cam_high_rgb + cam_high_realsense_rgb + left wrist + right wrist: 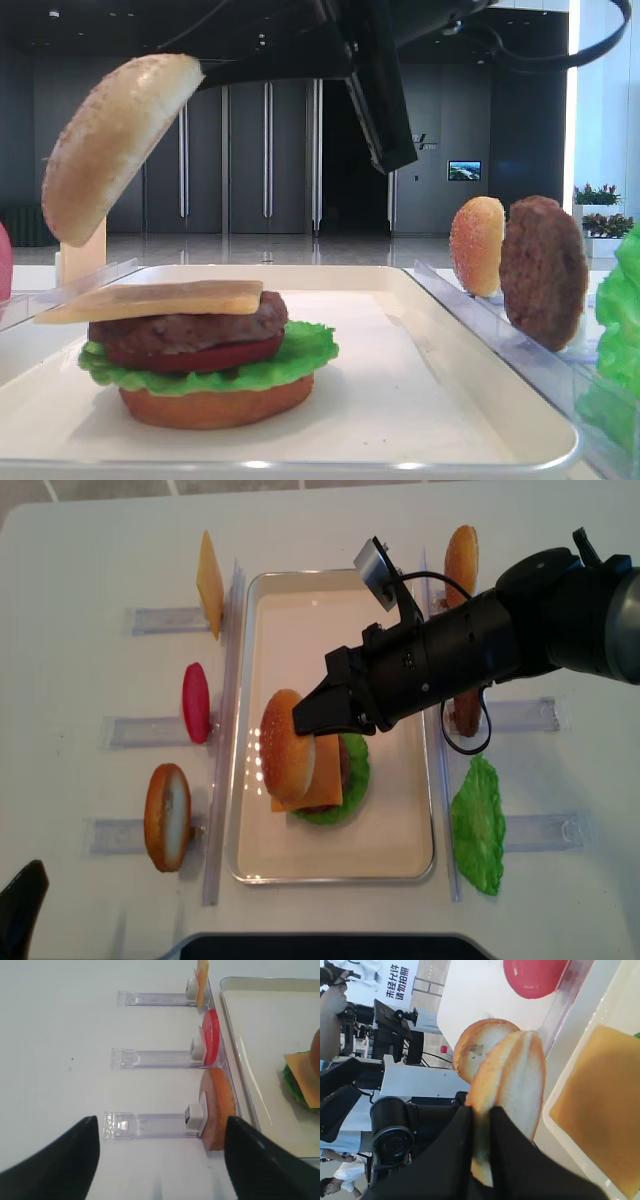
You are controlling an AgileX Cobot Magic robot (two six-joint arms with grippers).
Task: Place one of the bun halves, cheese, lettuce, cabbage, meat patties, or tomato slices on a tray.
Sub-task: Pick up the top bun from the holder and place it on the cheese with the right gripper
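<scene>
Overhead, right fingers [312, 720] pinch bun top [285, 745] above tray [400, 865].

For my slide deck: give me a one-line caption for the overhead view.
Right gripper holds a bun top on edge above the stacked burger on the tray.

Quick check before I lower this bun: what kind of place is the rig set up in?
Probably a public exhibition or lobby hall, not a kitchen. Tall dark wall panels and a glossy floor stand behind the tray, a printed sign with Chinese text hangs nearby, and onlookers stand beside the table.
</scene>
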